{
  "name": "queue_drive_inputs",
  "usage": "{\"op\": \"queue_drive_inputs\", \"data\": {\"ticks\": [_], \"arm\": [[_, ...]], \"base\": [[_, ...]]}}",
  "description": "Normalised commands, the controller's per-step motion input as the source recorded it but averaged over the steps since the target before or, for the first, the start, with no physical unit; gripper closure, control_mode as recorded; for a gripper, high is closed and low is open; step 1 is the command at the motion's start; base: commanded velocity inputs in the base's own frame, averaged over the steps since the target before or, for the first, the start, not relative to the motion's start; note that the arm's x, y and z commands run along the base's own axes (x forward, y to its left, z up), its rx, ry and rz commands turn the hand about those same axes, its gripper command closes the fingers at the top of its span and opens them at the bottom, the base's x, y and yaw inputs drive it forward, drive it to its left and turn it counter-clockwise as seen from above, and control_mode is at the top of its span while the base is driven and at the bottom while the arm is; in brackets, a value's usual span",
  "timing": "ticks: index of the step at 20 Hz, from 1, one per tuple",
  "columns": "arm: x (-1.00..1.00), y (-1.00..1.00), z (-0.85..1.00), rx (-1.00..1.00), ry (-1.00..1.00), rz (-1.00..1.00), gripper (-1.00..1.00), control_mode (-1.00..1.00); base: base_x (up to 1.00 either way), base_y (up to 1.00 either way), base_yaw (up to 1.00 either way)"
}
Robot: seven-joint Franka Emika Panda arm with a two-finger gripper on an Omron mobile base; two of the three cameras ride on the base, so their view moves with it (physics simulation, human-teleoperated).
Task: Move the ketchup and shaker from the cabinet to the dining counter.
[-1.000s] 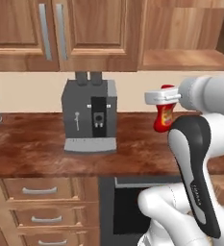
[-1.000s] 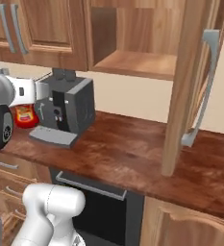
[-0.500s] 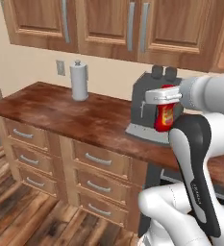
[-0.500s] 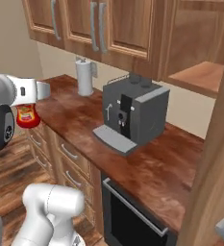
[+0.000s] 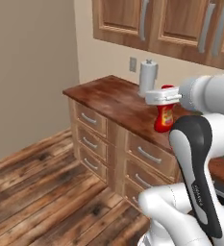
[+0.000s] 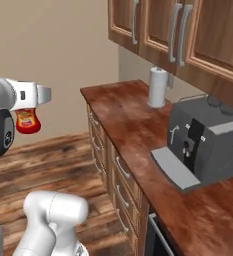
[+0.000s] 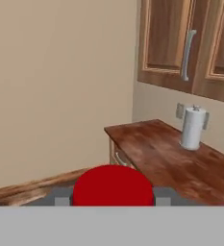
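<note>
You have the beige wall (image 5: 31, 72) taking up the upper left part of the left base view, with the plank floor (image 5: 41, 192) running below it. Next in size is the table (image 6: 133, 120), the reddish-brown wall counter with 3 drawers stacked under its near end in the left base view, and above it hang the cabinet (image 6: 168, 30) doors, closed here, with long silver bar handles. On the table you can see a grey coffee machine (image 6: 208, 140) in the right base view, and further along toward the wall a white paper towel roll (image 6: 157, 87) standing upright, well apart from the machine. The pincer (image 5: 162, 96) is held out in the air, off the table, and it is pinching the ketchup (image 5: 164, 115) near its cap, so the red bottle hangs upright below the fingers. In the right base view you see the ketchup (image 6: 28, 121) over the floor, away from the table's end. In the hand view its red cap (image 7: 113, 185) sits between the 2 finger tips.
</note>
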Motion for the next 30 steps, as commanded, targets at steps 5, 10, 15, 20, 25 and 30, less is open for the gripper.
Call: {"op": "queue_drive_inputs", "data": {"ticks": [5, 10, 15, 20, 25, 30], "arm": [[0.00, 0.00, 0.00, 0.00, 0.00, 0.00, 1.00, 1.00], [0.00, 0.00, 0.00, 0.00, 0.00, 0.00, 1.00, 1.00], [0.00, 0.00, 0.00, 0.00, 0.00, 0.00, 1.00, 1.00], [0.00, 0.00, 0.00, 0.00, 0.00, 0.00, 1.00, 1.00], [0.00, 0.00, 0.00, 0.00, 0.00, 0.00, 1.00, 1.00], [0.00, 0.00, 0.00, 0.00, 0.00, 0.00, 1.00, 1.00]], "base": [[0.44, 0.40, 0.44], [0.62, 0.41, 0.31], [0.63, 0.38, 0.32], [0.50, 0.27, 0.51], [0.40, 0.21, 0.62], [0.41, 0.21, 0.61]]}}
